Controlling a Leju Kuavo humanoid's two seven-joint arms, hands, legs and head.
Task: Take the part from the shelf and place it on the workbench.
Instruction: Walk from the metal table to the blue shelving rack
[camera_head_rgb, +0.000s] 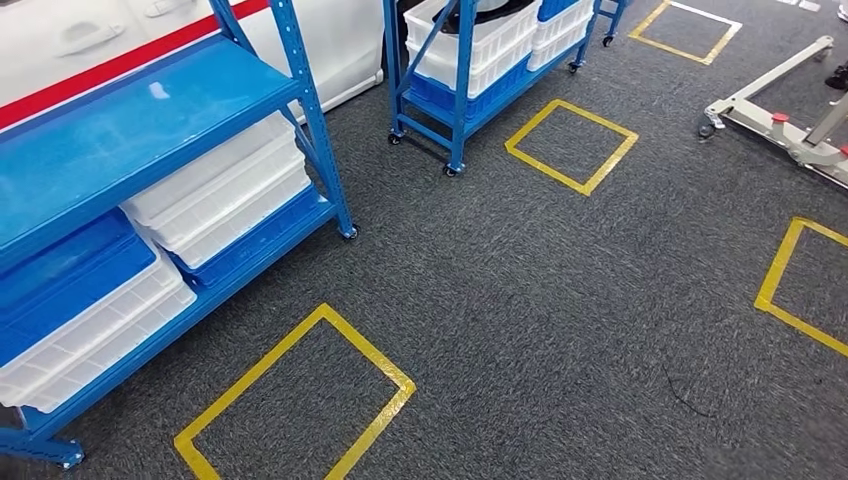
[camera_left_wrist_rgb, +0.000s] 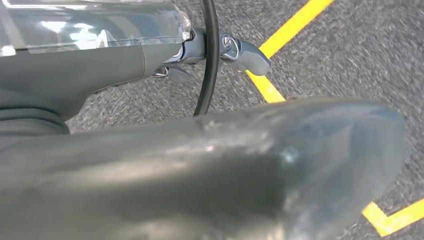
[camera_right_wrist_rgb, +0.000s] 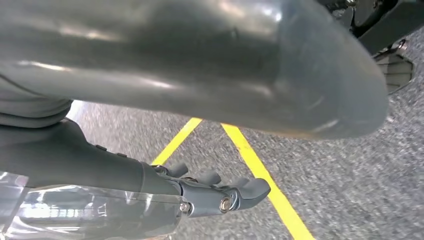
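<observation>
Grey carpet (camera_head_rgb: 560, 300) marked with yellow tape squares (camera_head_rgb: 300, 400) spreads between two blue shelves, one near on the left (camera_head_rgb: 130, 130) and one further off (camera_head_rgb: 470, 90), both stacked with white and blue bins (camera_head_rgb: 230, 190). Both arms hang low over the floor. The left hand (camera_left_wrist_rgb: 220, 50) and right hand (camera_right_wrist_rgb: 220, 192) hold nothing, fingers loosely extended. Which bin holds the part is unclear; a dark object in the far shelf's top bin (camera_head_rgb: 490, 12), cut off by the frame edge, may be it. Approaching the wrong shelf, or clipping a shelf's wheeled feet while walking, looks the likeliest trouble. No desk is visible.
</observation>
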